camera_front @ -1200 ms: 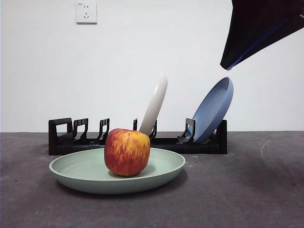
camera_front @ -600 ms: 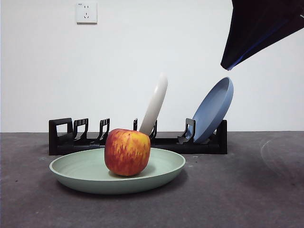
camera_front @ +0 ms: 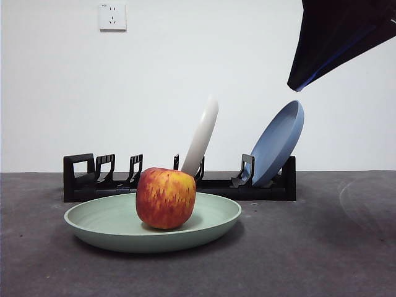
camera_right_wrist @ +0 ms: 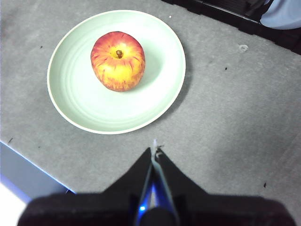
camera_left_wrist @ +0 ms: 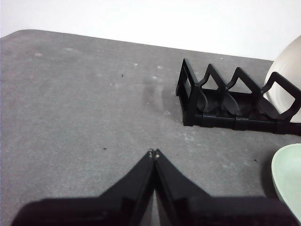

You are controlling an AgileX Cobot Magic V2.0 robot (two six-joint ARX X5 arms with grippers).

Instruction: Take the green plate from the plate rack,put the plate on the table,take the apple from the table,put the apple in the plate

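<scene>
The bench (camera_front: 322, 247) is a dark grey, matte, slightly scuffed surface running back to a plain white wall (camera_front: 161, 86) with a white socket (camera_front: 112, 17) high on it. Along the back of the bench stands the long black plate rack (camera_front: 179, 179), holding a cream-white plate (camera_front: 203, 136) and a blue plate (camera_front: 278, 143), both leaning in their slots; the slots toward the looped handle end are vacant.

In front of the rack the green plate (camera_front: 210, 226) lies flat on the bench, wide, shallow and pale sage, with a raised rim. The apple (camera_front: 166, 198) sits in it, a little off its middle, stem up, red streaked with yellow-orange.

The right end effector (camera_right_wrist: 154, 151) hangs above the bench, its jaws pressed together and empty, well apart from the plate and apple, which lie beyond its tip. In the front view one arm shows as a big dark shape at the upper corner above the blue plate.

The left end effector (camera_left_wrist: 153, 153) is likewise closed on nothing, over bare bench near the rack's handle end, with only the plate's rim at the edge of its view.
</scene>
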